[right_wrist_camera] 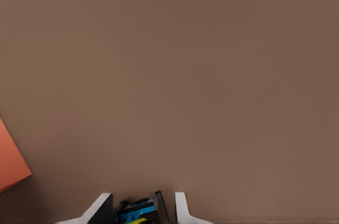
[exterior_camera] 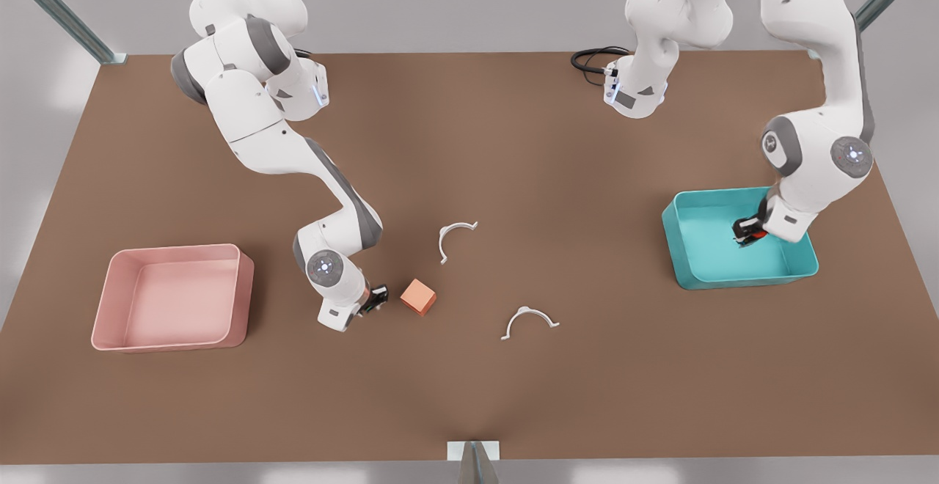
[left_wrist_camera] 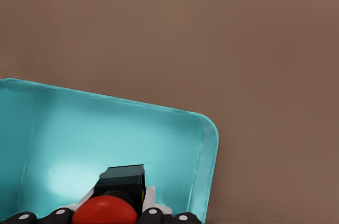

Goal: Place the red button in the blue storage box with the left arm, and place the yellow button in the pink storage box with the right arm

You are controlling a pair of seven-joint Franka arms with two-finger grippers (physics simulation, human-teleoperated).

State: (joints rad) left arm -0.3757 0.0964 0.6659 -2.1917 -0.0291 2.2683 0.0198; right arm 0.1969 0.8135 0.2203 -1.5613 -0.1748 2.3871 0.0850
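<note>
Front view: left tool holds red button inside blue storage box.

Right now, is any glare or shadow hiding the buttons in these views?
Front view: soft even light, faint shadows only; the left tool partly covers the red button over the blue storage box. Left wrist view: a pale sheen on the box floor, button cap clear. Right wrist view: flat light; the yellow button is cropped between the right tool's fingers.
</note>
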